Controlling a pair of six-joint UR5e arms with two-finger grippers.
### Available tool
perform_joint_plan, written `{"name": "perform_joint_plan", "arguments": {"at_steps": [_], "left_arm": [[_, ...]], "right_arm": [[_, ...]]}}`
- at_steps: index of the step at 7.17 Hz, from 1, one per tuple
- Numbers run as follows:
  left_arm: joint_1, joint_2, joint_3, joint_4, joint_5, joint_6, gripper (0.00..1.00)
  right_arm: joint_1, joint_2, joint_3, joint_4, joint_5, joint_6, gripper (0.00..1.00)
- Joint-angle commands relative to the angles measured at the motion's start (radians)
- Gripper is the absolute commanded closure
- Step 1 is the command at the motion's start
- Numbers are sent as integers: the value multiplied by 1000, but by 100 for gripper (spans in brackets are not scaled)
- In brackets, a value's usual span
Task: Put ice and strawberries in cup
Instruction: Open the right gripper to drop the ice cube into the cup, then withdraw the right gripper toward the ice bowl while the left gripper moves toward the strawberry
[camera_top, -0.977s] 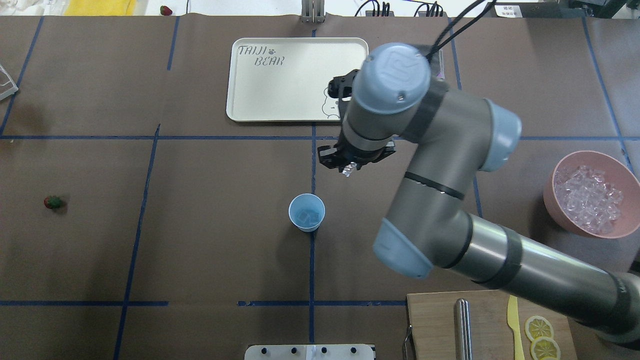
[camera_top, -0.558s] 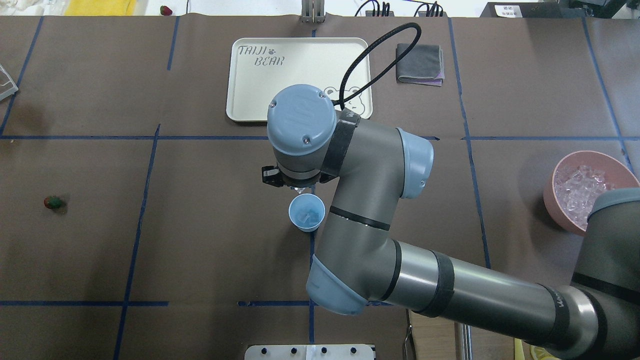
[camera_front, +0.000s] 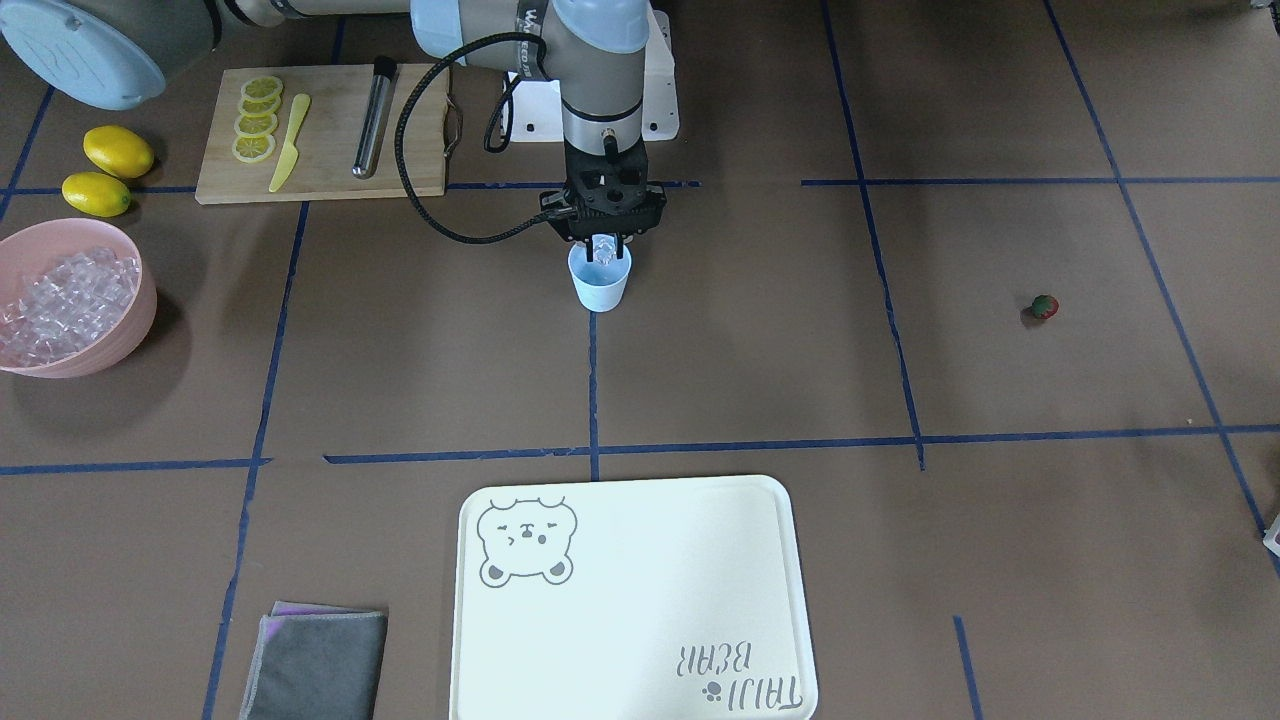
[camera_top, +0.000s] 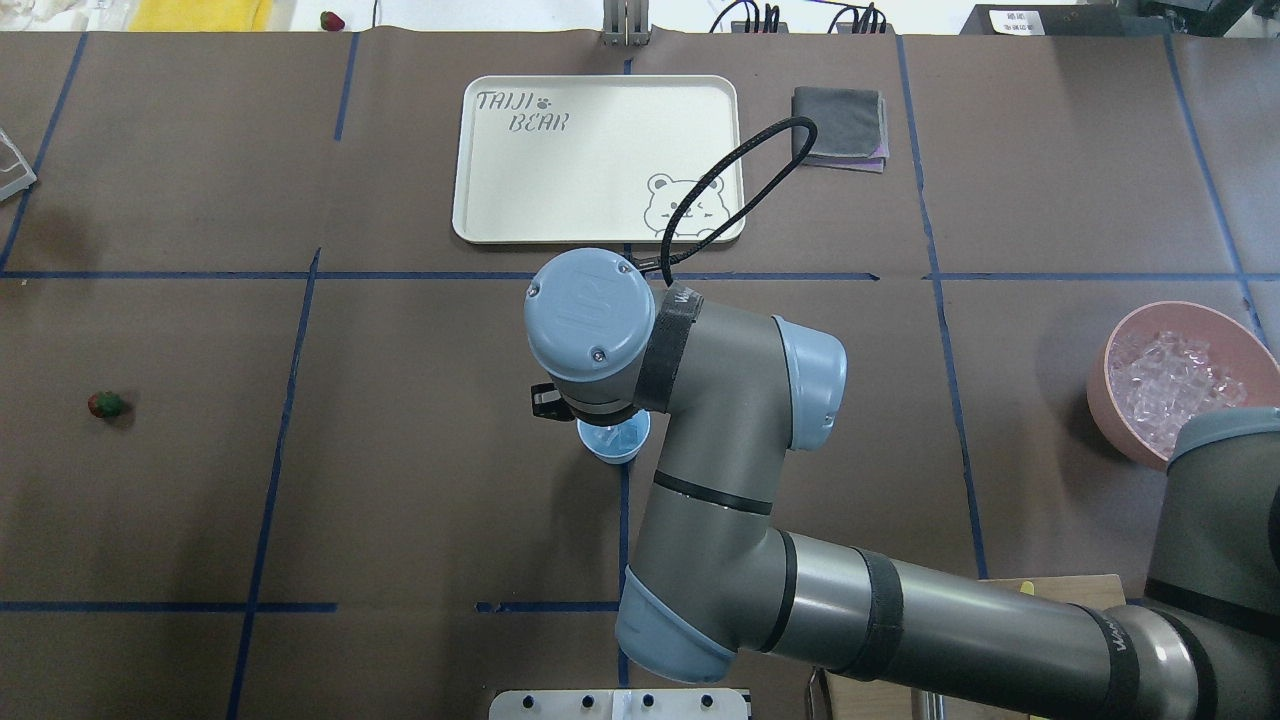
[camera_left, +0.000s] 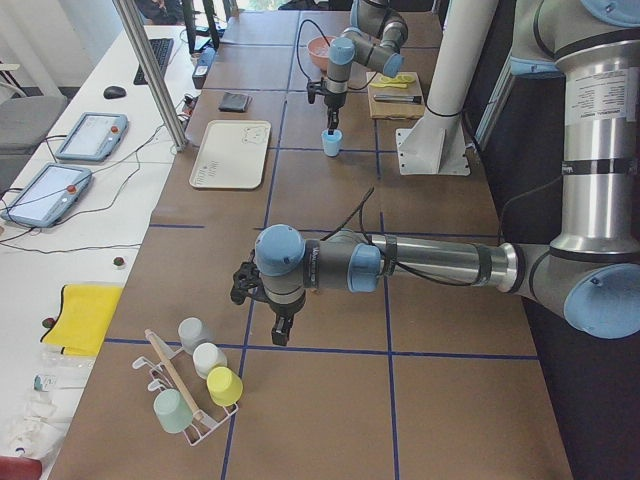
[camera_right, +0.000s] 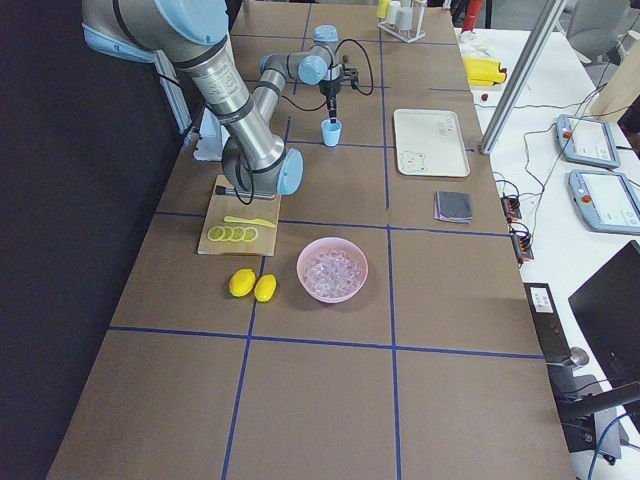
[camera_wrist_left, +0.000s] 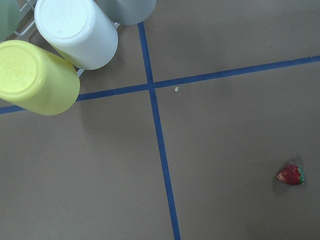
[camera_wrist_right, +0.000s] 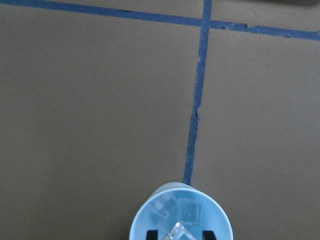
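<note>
The light blue cup (camera_front: 600, 287) stands at the table's middle, with a few ice cubes inside it in the right wrist view (camera_wrist_right: 181, 212). My right gripper (camera_front: 601, 243) hangs straight over the cup's mouth, opening to let go of one clear ice cube (camera_front: 603, 249). In the overhead view the wrist hides part of the cup (camera_top: 612, 446). The ice heap (camera_front: 58, 298) fills the pink bowl (camera_front: 125, 335). One strawberry (camera_front: 1044, 306) lies alone far to my left, also in the left wrist view (camera_wrist_left: 290, 175). My left gripper (camera_left: 280, 334) shows only in the exterior left view; I cannot tell its state.
A white bear tray (camera_front: 640, 640) and a grey cloth (camera_front: 315, 665) lie across the table. A cutting board (camera_front: 320, 135) holds lemon slices, a yellow knife and a metal rod. Two lemons (camera_front: 108, 168) lie near the bowl. A rack of upturned cups (camera_wrist_left: 60, 45) stands by the left arm.
My right arm has swung left from beside the tray with the ice cube and is now letting it go right over the cup. The strawberry and bowl have not moved.
</note>
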Motion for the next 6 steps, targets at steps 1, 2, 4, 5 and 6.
{"name": "perform_joint_plan", "arguments": {"at_steps": [1,2,4,5,6], "left_arm": [[0,0,0,0,0,0,0],[0,0,0,0,0,0,0],[0,0,-2,-2,0,0,0],[0,0,0,-3,1,8,0],[0,0,-11,-17,2,8,0]], "right_arm": [[-7,-5,8,1,-29,-1,1],[-7,-5,8,1,-28,-2,1],[-6,-8,28,-1,-17,-6,1],[41,-55,85,-1,-1,-18,1],[144,-139,160,-1,91,-62,1]]}}
